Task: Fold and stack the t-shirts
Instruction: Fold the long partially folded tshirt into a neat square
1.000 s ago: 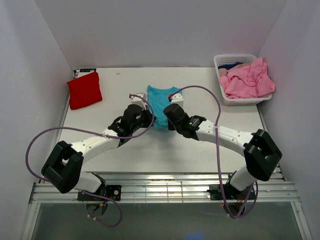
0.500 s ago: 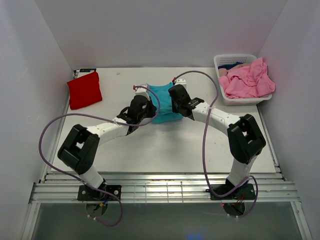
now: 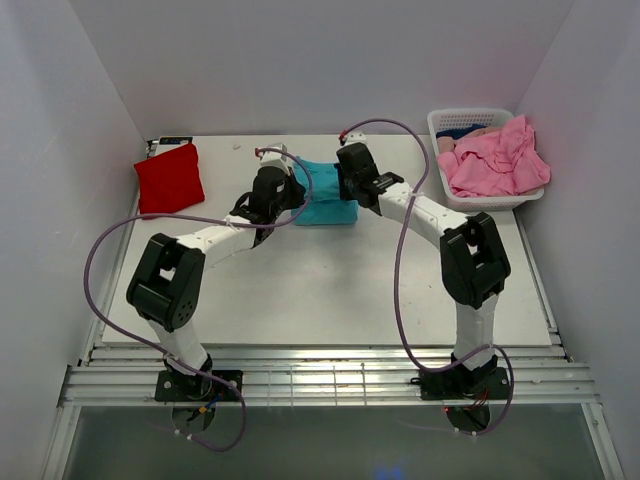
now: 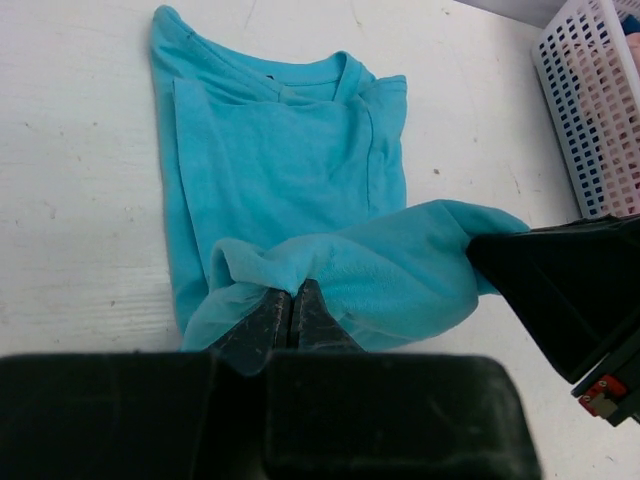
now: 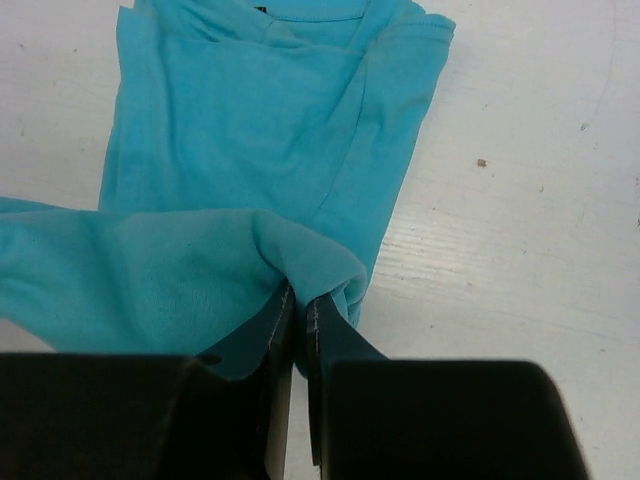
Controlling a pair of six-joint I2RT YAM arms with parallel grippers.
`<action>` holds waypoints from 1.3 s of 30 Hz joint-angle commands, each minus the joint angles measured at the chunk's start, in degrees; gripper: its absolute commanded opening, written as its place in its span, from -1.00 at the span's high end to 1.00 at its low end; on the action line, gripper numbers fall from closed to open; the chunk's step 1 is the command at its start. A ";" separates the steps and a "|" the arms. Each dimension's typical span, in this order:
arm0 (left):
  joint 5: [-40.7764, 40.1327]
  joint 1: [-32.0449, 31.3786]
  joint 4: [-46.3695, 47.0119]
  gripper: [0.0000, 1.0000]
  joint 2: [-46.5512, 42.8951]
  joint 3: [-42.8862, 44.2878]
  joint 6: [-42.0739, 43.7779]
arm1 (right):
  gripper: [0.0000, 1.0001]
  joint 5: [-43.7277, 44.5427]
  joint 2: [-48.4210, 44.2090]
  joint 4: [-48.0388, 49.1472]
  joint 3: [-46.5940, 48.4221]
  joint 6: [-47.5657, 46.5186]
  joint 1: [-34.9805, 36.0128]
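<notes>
Teal t-shirt [image 3: 326, 203]: lies at the far middle of the table [image 3: 330, 290], between the two grippers, collar toward the back wall, sleeves already tucked in so that it forms a narrow strip.
Its near hem: lifted off the surface and held up over the lower half of the shirt, sagging in a soft fold between the two grip points.
Left gripper [image 4: 291, 300]: fingers pressed together, clamped on the left corner of the raised hem; cloth bunches around the tips.
Right gripper [image 5: 298, 302]: fingers pinched together on the right corner of the same hem, the fabric wrapping over the tips.
Spacing of the grippers: side by side over the shirt, near one another; the right one shows as a dark block at the edge of the left wrist view.
Red t-shirt [image 3: 168, 178]: folded into a flat square at the far left of the table, well apart from the teal one.
Pink t-shirts [image 3: 497, 158]: a loose heap spilling over the rim of the basket.
Basket [image 3: 438, 126]: white, slotted, at the far right corner of the table.
</notes>
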 commanded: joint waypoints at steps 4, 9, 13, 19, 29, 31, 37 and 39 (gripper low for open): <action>4.16 1.97 2.24 1.00 5.63 5.50 0.96 | 0.85 -1.85 4.11 1.81 6.54 -2.24 -2.83; 6.18 2.94 3.64 1.00 11.24 9.81 1.92 | 0.85 -3.17 8.50 1.72 10.59 -2.95 -4.33; 6.36 3.64 4.00 1.00 13.98 12.44 2.37 | 0.85 -4.22 10.79 1.81 13.31 -3.39 -5.29; 6.63 4.52 4.53 1.00 16.79 15.70 2.81 | 0.85 -5.28 13.69 1.90 16.92 -3.91 -6.17; 6.45 5.49 4.88 1.00 21.19 20.88 2.81 | 0.85 -5.73 17.91 1.81 22.11 -4.18 -7.23; 6.62 5.66 5.49 1.00 22.85 21.58 3.07 | 0.85 -5.37 18.71 1.90 22.54 -4.09 -7.40; 7.59 6.10 6.37 1.00 28.13 25.01 4.73 | 0.85 -4.23 20.38 3.65 21.76 -3.65 -7.84; 6.98 6.19 8.04 0.84 29.01 25.98 5.18 | 0.49 -3.79 20.73 5.58 20.88 -3.65 -7.84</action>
